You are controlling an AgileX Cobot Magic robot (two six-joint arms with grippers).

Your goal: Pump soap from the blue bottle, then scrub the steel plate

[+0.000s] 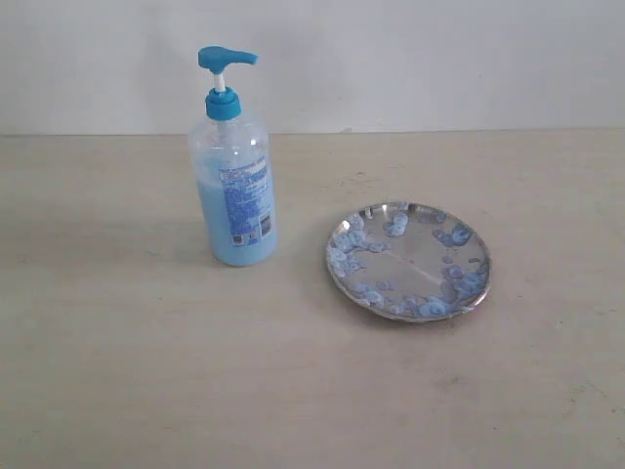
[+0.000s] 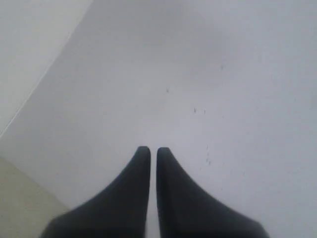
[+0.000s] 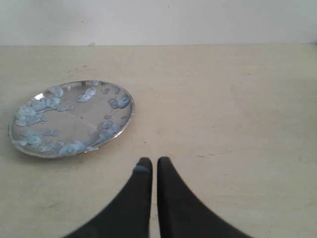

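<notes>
The blue bottle point(image 1: 232, 161) stands upright on the table, left of centre, its pump head point(image 1: 225, 61) raised and light blue soap point(image 1: 217, 225) filling its lower part. To its right lies the round steel plate point(image 1: 408, 261), decorated with pale blue flowers; the right wrist view has the plate point(image 3: 71, 118) too. Neither gripper appears in the exterior view. My left gripper point(image 2: 149, 150) is shut and empty facing a plain pale surface. My right gripper point(image 3: 150, 161) is shut and empty above bare table beside the plate, with a small blue smear on one fingertip point(image 3: 142, 168).
The beige table point(image 1: 146, 371) runs back to a white wall point(image 1: 439, 59). In the left wrist view a pale surface meets a beige strip point(image 2: 20, 203) at one corner.
</notes>
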